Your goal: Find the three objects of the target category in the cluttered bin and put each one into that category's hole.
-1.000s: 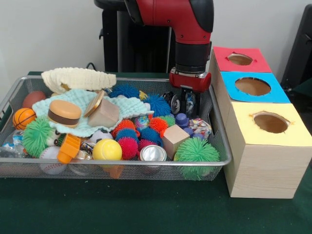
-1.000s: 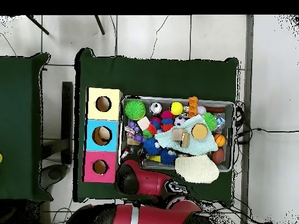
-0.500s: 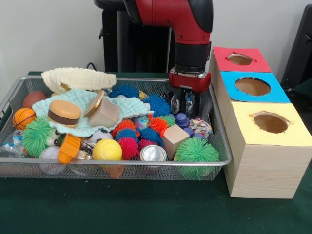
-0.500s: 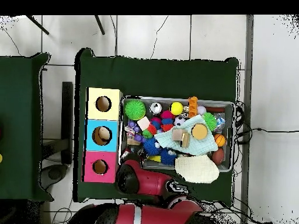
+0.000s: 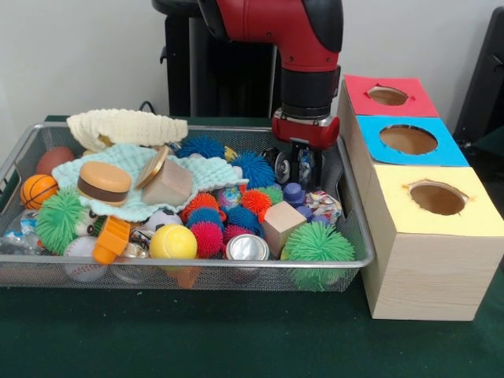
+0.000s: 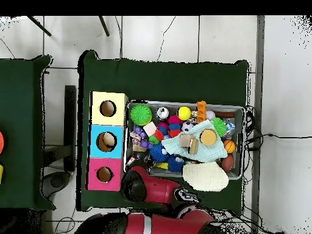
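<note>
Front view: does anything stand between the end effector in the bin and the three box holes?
Only the bin's wire side wall, which rises between the end effector and the boxes beside it. The red hole, blue hole and yellow hole are all uncovered.

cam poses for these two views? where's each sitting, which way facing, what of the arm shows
Front view: across the table, angled down, facing the wire bin and the three-hole box; the red arm comes down from the top, gripper low in the bin's far right corner.
Overhead view: above, looking straight down; base and arm at the bottom edge.
Shared: bin, box, green spiky ball.
</note>
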`<state>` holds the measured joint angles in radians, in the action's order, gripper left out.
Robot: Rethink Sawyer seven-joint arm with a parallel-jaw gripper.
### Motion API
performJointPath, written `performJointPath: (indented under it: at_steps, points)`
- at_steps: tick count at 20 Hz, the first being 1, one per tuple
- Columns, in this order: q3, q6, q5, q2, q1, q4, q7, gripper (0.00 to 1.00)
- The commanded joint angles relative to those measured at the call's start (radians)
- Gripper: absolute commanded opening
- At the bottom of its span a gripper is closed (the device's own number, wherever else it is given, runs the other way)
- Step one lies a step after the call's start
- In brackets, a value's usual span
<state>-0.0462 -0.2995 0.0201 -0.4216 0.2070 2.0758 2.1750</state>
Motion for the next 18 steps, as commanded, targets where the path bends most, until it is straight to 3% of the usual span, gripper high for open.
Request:
performJointPath:
  at_steps: [1,6,18]
  points:
    - [-0.049,0.263,0.011,0.077,0.038,0.016,0.05,0.0]
    - [-0.048,0.331,0.007,0.035,0.047,0.031,0.035,0.0]
    - [-0.029,0.377,0.006,-0.072,0.028,0.102,0.068,0.0]
